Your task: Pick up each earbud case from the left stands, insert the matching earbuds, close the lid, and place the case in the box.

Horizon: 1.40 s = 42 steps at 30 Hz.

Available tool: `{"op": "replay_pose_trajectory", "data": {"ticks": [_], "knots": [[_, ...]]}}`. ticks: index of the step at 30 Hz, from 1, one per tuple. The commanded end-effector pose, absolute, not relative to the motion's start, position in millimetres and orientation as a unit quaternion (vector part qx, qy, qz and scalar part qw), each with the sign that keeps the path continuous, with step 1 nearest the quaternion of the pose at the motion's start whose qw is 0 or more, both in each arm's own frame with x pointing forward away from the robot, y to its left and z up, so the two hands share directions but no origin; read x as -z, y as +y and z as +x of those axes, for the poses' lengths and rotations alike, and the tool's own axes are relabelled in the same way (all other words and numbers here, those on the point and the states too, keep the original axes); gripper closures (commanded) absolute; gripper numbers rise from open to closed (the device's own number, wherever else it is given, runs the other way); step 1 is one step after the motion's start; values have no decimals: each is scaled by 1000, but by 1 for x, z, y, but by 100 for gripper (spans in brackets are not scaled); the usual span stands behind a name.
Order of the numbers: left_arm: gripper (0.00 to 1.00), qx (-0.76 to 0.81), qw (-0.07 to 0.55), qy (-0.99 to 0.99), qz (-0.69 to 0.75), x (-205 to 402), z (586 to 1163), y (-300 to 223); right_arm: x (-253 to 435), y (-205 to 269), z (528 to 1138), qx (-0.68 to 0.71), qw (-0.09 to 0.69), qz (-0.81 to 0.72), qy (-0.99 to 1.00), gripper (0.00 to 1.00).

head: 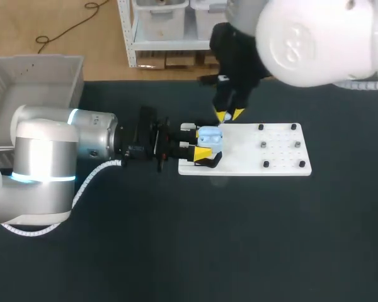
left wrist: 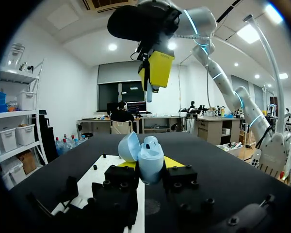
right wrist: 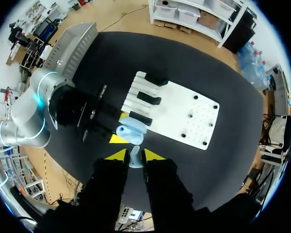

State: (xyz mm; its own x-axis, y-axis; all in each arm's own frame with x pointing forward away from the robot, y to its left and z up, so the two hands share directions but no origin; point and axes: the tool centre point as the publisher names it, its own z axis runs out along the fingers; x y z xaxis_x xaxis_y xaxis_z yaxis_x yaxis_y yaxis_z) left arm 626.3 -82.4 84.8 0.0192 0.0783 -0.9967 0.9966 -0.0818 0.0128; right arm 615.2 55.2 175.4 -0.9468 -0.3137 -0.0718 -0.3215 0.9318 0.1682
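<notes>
Legible text: none. I can read no word, number, label or sign in any of the three views (whatever print there may be is too small or too blurred to tell).

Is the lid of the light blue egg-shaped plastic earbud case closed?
No: the lid of the light blue earbud case stands swung open, the case held in the left gripper.
</notes>
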Motion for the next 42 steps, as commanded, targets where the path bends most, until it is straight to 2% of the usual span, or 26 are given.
{"op": "replay_pose_trajectory", "data": {"ticks": [1,16,21,42], "knots": [[100,494,465,495,543,-85,625,-82,-173,60,620,-86,12,-162,983,100],[100,494,465,495,543,-85,625,-82,-173,60,620,-86,12,-162,983,100],[100,494,465,495,543,-85,625,-82,-168,75,619,-63,5,-206,976,100],[100,494,465,495,543,-85,625,-82,-142,89,606,-49,6,-248,967,100]]}}
